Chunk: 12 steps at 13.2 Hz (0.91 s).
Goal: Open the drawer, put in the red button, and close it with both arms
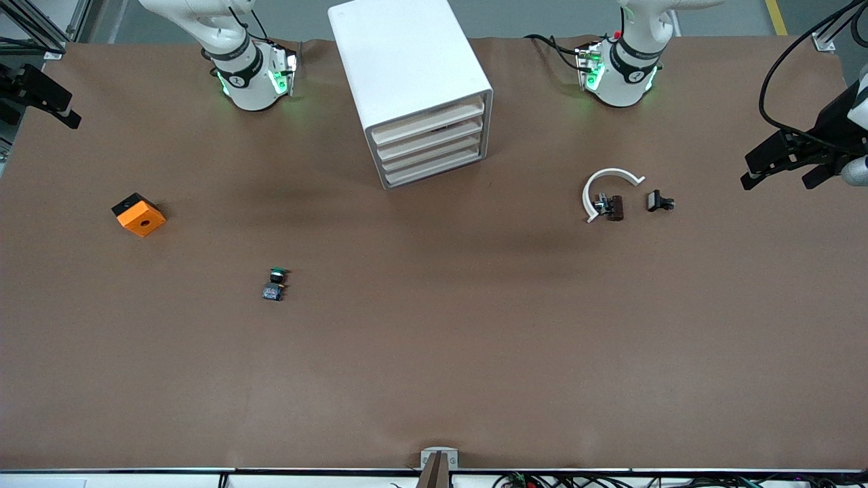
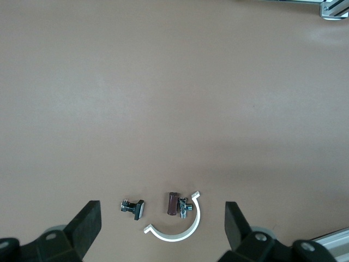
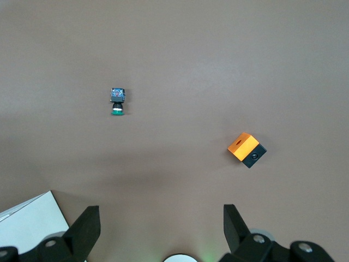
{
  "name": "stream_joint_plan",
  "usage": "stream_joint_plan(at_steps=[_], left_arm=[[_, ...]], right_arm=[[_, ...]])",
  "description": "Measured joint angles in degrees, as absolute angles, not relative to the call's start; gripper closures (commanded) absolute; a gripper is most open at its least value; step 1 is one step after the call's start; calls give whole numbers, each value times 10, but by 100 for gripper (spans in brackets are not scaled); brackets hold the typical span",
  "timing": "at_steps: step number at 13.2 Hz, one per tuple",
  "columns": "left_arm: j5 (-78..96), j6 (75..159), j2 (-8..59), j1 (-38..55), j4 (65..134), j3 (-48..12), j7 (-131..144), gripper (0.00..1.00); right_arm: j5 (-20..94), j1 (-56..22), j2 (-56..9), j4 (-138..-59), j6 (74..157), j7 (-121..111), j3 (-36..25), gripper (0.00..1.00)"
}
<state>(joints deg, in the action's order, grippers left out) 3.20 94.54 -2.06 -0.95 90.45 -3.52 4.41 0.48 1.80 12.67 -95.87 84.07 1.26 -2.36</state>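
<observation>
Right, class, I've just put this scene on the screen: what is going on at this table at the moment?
Nothing is being handled yet. Both arms wait with their grippers open in the air: the left gripper above the left arm's end of the table, the right gripper above the right arm's end. On the white cabinet, the top drawer is shut. One button in view is a green-capped button; a dark red one shows too.

Cabinet (image 1: 413, 81) blocks the surface's middle at the arms' edge. I see open room before its drawers; green-capped button (image 1: 275, 284), orange block (image 1: 139, 214), white clip (image 1: 608, 192) lie scattered aside.
</observation>
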Motion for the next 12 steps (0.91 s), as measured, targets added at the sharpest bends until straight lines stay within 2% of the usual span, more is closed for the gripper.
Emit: stream_joint_plan(at_steps=[12], left_arm=[[32,941,-14,-9,905,-35,45,0]], right_arm=[[5,18,127,-959,841,13,-24,0]])
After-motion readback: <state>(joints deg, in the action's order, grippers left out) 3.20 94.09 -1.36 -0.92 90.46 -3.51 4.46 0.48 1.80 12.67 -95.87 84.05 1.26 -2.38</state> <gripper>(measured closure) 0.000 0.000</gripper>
